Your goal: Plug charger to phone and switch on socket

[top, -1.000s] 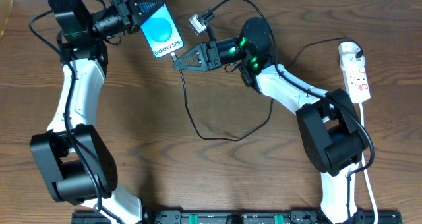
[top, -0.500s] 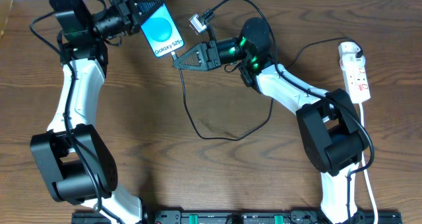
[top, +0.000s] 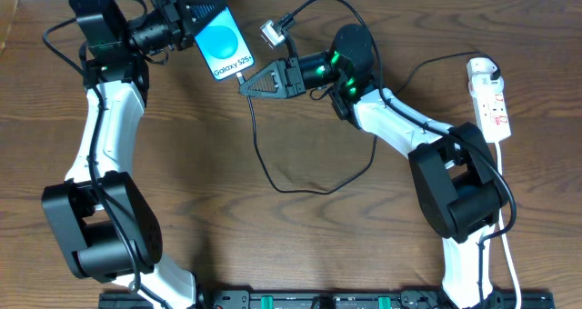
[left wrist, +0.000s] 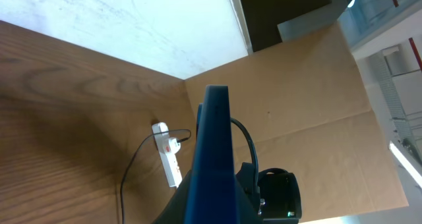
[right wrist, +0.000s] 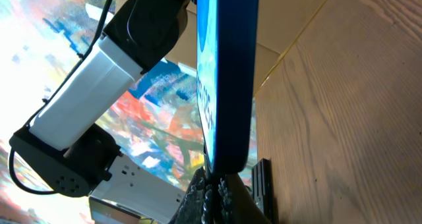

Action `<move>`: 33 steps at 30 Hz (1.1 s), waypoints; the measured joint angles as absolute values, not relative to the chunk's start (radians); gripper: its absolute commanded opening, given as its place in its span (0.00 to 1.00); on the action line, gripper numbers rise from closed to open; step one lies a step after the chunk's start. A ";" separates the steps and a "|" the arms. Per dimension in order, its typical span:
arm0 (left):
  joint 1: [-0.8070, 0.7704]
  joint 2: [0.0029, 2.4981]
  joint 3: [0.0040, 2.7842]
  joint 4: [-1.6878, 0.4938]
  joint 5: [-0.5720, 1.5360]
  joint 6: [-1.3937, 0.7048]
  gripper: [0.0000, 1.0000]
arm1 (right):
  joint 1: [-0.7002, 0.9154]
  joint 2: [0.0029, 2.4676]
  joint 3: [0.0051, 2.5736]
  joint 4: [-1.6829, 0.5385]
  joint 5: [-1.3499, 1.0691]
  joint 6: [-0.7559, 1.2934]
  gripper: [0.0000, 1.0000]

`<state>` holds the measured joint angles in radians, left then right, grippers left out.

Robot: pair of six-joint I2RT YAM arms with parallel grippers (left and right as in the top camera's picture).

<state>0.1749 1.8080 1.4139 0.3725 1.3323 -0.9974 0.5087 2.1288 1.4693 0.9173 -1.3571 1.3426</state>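
- No movement noted against earlier frames.
- Left gripper [top: 186,18] clamped on phone [top: 221,41], steadied with port edge turned toward right arm.
- Right gripper [top: 250,80] pinched narrow on charger [top: 291,191] plug tip, set against phone's lower edge; seating unconfirmed.
- Cable slack looped below, obstructing nothing.
- Socket [top: 492,100] far right, well apart, switch not yet reached.

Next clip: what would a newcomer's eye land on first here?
The bright blue phone near the table's far edge stands out first, gripped by the left tool. The right tool is at its lower end, holding the charger by its plug end. After that come the charger's black cable looping across the table and the white socket lying at the right edge.
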 measured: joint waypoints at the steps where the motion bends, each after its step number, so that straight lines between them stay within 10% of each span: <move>1: 0.175 1.808 1.414 0.373 1.333 -0.997 0.07 | 0.509 2.129 1.469 0.917 -1.358 1.343 0.02; 33: 0.177 1.808 1.414 0.370 1.302 -0.997 0.07 | 0.506 2.129 1.469 0.886 -1.338 1.330 0.02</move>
<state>0.1768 1.8080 1.4136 0.3698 1.3018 -0.9974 0.5060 2.1288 1.4693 0.8860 -1.3376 1.3296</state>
